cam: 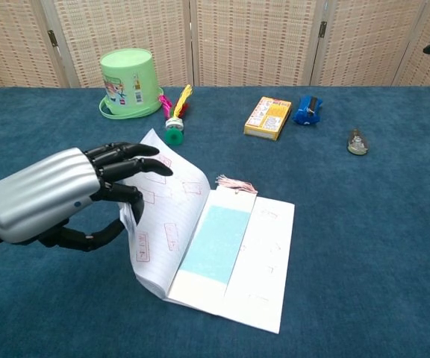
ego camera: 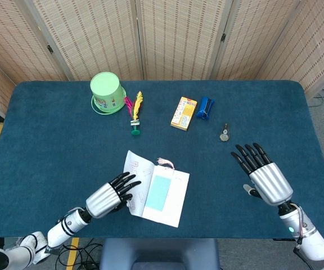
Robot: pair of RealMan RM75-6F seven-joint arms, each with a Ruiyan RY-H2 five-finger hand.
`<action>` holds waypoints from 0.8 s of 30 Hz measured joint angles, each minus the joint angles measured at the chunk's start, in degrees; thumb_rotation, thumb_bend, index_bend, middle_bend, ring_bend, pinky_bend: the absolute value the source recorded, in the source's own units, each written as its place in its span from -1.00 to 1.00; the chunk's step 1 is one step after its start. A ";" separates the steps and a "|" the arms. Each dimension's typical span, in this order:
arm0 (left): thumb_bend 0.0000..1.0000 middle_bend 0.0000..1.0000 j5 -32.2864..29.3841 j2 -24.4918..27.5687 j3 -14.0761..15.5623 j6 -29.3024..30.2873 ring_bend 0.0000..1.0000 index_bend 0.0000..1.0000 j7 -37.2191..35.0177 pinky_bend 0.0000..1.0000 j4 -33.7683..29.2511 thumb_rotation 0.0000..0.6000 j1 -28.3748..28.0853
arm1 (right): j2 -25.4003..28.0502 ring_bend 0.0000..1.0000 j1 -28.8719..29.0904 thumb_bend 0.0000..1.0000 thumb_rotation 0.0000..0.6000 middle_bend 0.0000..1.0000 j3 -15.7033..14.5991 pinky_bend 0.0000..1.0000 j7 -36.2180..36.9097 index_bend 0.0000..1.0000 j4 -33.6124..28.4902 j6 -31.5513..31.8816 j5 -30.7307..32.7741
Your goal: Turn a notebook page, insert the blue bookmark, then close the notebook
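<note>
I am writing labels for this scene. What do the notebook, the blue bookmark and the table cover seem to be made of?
The notebook looks like thin matte paper: the side that the left hand holds up bends in a curve. The blue bookmark seems a flat matte card or paper strip, with a pale tassel at its top. The table cover looks like dark blue fabric with a fuzzy, felt-like texture.

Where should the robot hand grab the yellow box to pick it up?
Best across its two long sides, coming from above. The yellow box lies flat, so the narrow width should fit between fingers; the blue thing beside it crowds the right side.
</note>
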 measured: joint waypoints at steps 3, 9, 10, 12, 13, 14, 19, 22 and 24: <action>0.12 -0.62 1.46 0.30 0.32 -0.20 -0.80 0.06 2.26 -0.69 -1.23 1.00 -1.25 | 0.05 -1.00 -0.16 -0.80 1.00 -1.00 -0.06 -1.00 -0.02 -1.00 -0.02 0.11 0.04; 0.10 -0.66 2.90 1.30 0.10 -0.65 -0.81 -0.25 6.50 -0.69 -5.11 1.00 -3.10 | 0.18 -1.00 -0.50 -0.80 1.00 -1.00 -0.10 -1.00 0.00 -1.00 -0.02 0.55 0.03; 0.09 -0.70 2.97 1.46 -0.03 -0.79 -0.82 -0.35 6.93 -0.69 -5.85 1.00 -3.31 | 0.19 -1.00 -0.57 -0.80 1.00 -1.00 -0.10 -1.00 0.03 -1.00 0.00 0.66 0.04; 0.00 -0.74 2.92 1.76 -0.42 -1.20 -0.82 -0.48 7.36 -0.69 -7.63 1.00 -3.71 | 0.21 -1.00 -0.68 -0.80 1.00 -1.00 -0.05 -1.00 0.06 -1.00 0.05 0.88 0.07; -0.10 -0.76 2.85 1.87 -0.62 -1.38 -0.83 -0.54 7.53 -0.69 -8.37 1.00 -3.87 | 0.21 -1.00 -0.75 -0.80 1.00 -1.00 0.00 -1.00 0.12 -1.00 0.10 1.06 0.07; -0.18 -0.77 2.76 1.99 -0.89 -1.65 -0.83 -0.59 7.82 -0.69 -9.25 1.00 -4.08 | 0.23 -1.00 -0.83 -0.80 1.00 -1.00 0.02 -1.00 0.19 -1.00 0.13 1.20 0.08; -0.31 -0.85 2.50 2.24 -1.32 -2.58 -0.86 -0.71 8.50 -0.69 -10.44 1.00 -4.49 | 0.38 -1.00 -1.07 -0.80 1.00 -1.00 0.10 -1.00 0.28 -1.00 0.20 1.65 0.04; -0.33 -0.86 2.30 2.11 -1.43 -3.56 -0.86 -0.73 9.10 -0.69 -12.44 1.00 -4.64 | 0.57 -1.00 -1.46 -0.80 1.00 -1.00 0.22 -1.00 0.59 -1.00 0.31 2.31 0.16; -0.35 -0.86 1.91 2.16 -1.66 -4.20 -0.86 -0.73 9.58 -0.69 -14.19 1.00 -4.66 | 0.71 -1.00 -1.64 -0.80 1.00 -1.00 0.20 -1.00 0.72 -1.00 0.42 2.48 0.18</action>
